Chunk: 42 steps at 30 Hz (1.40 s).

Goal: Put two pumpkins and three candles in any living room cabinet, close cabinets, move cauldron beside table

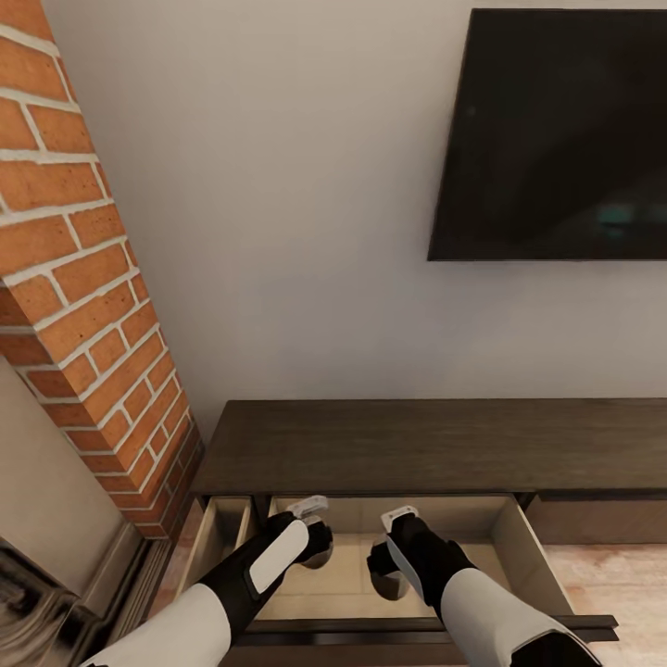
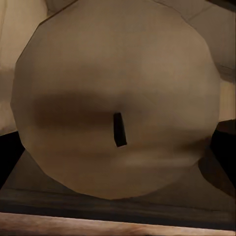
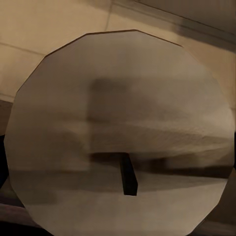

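A: What was seen in the head view?

B: A dark cabinet [image 1: 435, 445] was seen across the lower half of the frame, under a white wall, with a black TV [image 1: 556, 134] at the upper right and a brick column [image 1: 79, 269] at the left. A wide drawer [image 1: 533, 556] was pulled out at the bottom centre, its pale inside exposed. A narrower compartment [image 1: 222, 537] at its left was also shown open.

A: And the arms?

B: Both were reached down into the drawer. The left gripper [image 1: 313, 542] was placed at the lower centre-left, the right gripper [image 1: 394, 560] just beside it at the lower centre.

A: Were candles seen?

B: A grey-olive candle [image 2: 115, 98] with a dark wick was seen end-on and very close in the left wrist view, pale drawer surfaces showing around it. A second candle [image 3: 123, 132] was seen the same way in the right wrist view.

A: Were they gripped?

B: That could not be told. The fingers were only partly seen in the wrist views, so neither clenched nor released could be stated. Whether the candles rested on the drawer floor could not be told either.
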{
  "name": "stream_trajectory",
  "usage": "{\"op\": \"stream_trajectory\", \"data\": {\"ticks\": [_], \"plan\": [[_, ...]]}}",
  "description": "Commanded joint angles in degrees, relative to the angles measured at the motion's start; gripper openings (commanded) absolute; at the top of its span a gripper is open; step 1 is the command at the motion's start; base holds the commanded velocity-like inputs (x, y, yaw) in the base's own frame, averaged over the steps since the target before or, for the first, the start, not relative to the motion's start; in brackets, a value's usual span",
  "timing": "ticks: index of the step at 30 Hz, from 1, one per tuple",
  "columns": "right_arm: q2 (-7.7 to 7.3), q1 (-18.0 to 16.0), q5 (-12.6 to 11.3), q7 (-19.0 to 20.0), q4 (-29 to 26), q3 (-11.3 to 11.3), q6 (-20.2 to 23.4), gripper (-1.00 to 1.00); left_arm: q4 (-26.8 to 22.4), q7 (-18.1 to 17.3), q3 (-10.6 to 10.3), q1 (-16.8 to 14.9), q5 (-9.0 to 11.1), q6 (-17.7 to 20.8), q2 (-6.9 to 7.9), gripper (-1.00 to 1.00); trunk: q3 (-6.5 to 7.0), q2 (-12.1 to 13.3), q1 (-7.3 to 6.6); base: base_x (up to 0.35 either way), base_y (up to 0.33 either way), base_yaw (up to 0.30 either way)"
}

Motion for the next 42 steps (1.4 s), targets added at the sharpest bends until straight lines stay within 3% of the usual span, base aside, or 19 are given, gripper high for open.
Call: {"op": "stream_trajectory", "data": {"ticks": [1,10,14,42], "plan": [[0.07,0.0,-0.08,-0.07,-0.02,0.0,-0.01,-1.0,-0.06,0.01,0.01,0.0,-0.02,0.01,0.01,-1.0,0.0,0.0,0.0,0.0,0.0,0.0],[0.19,0.0,-0.1,0.0,-0.23,-0.01,-0.2,-1.0,0.46,0.01,0.06,0.01,0.0,-0.02,0.59,-1.0,0.0,0.0,0.0,0.0,0.0,0.0],[0.19,0.0,-0.05,0.0,-0.31,0.05,-0.25,-1.0,0.66,0.01,0.07,0.01,0.03,-0.02,0.63,-1.0,0.72,1.6,-0.88,0.0,0.0,0.0],[0.11,0.0,-0.1,0.11,-0.35,0.04,-0.16,-1.0,0.52,0.0,0.16,0.01,0.18,-0.18,0.58,-1.0,0.36,0.8,-0.44,0.0,0.0,0.0]]}}
